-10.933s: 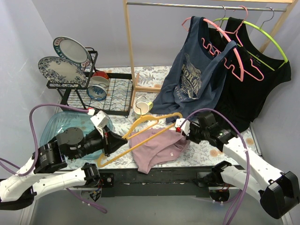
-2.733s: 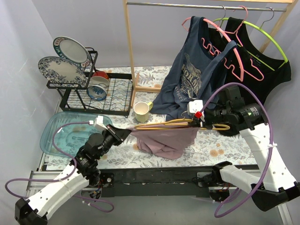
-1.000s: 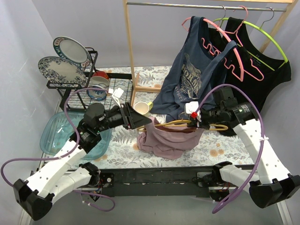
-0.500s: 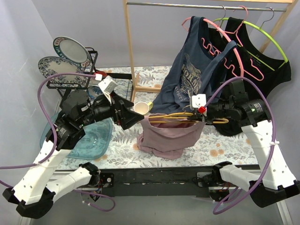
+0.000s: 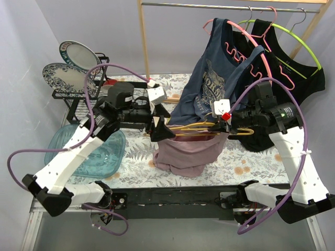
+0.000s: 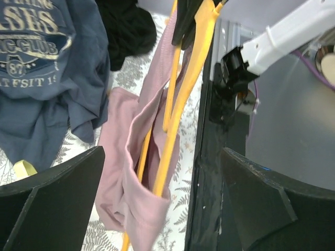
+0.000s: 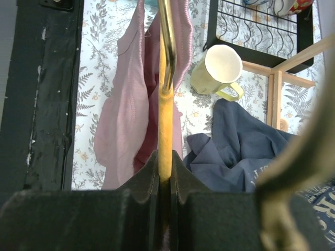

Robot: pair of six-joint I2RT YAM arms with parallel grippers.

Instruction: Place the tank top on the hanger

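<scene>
Poised left of centre with the left gripper [image 6: 162, 151], black fingers spread wide and gripping nothing, right at the left edge of the small dusty-pink sleeveless fabric tank top [image 5: 183, 154]. Hanging there mid-frame on the thin yellow-orange triangular hanger [image 6: 203, 29], hanger arms inside the fabric, lower folds down on the floral table cover [image 5: 135, 157]. And over to the right, clamped tight on the hanger's bar beside the neck with the right gripper [image 7: 165, 157], just below the navy printed top [image 5: 212, 86].

tank top [image 5: 183, 154] on hanger [image 5: 194, 126]; mug [image 7: 221, 66] behind it; basin [image 5: 62, 150] left; dish rack [image 5: 70, 94] behind basin
</scene>
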